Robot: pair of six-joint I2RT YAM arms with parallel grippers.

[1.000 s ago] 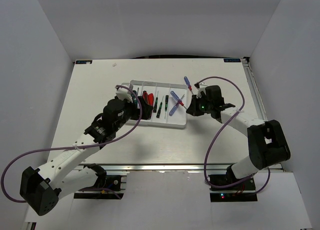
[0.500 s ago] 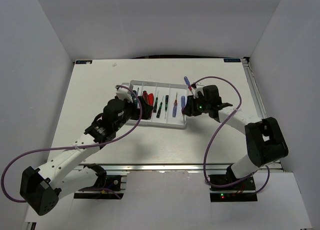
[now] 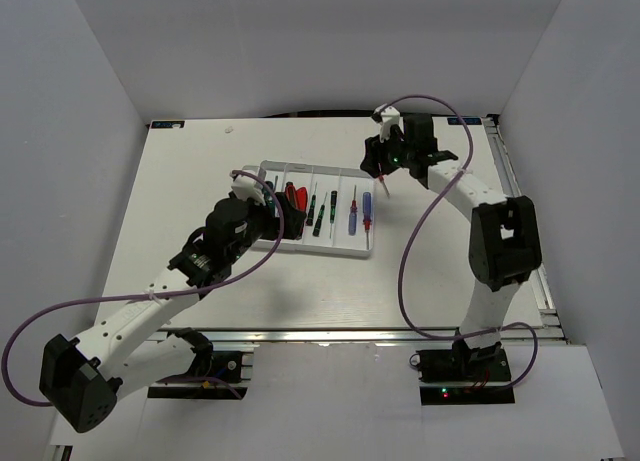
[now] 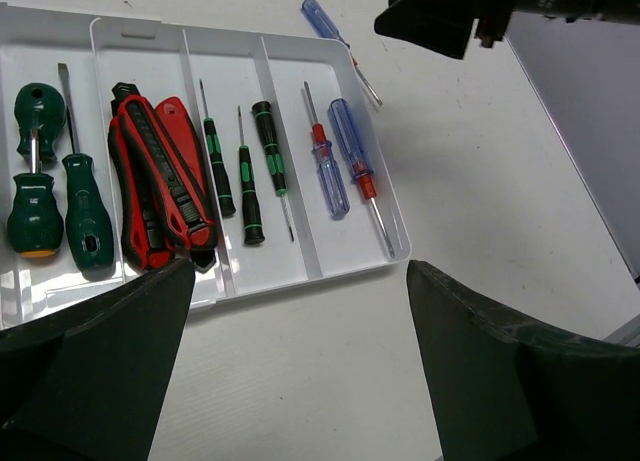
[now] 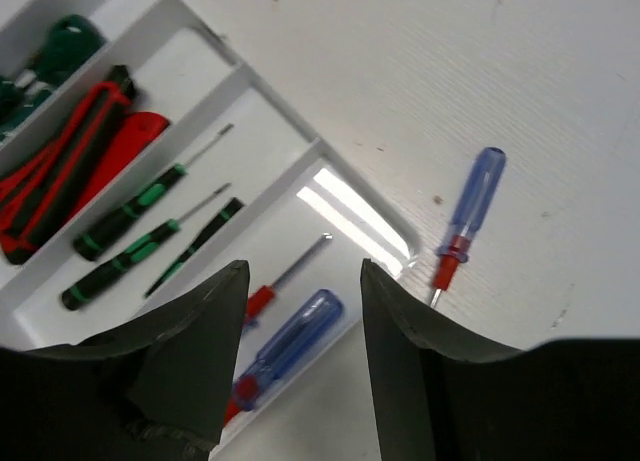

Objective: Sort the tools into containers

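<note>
Blue screwdriver (image 5: 466, 221) lies on table (image 5: 560, 71) just outside the tray (image 5: 405, 243) corner.

One white tray (image 4: 295, 56) lies on the worktop (image 4: 480, 181), split into four long compartments; three green-handled screwdrivers (image 4: 85, 216), going by the handles that show, lie in the leftmost; three red-and-black utility knives lie in the second; three thin dark drivers (image 4: 245, 196) with green bands lie in the third; two blue-handled screwdrivers (image 4: 348, 136) lie in the fourth; one more blue-handled screwdriver (image 4: 322, 19) lies outside the tray; twelve tools in all.
</note>
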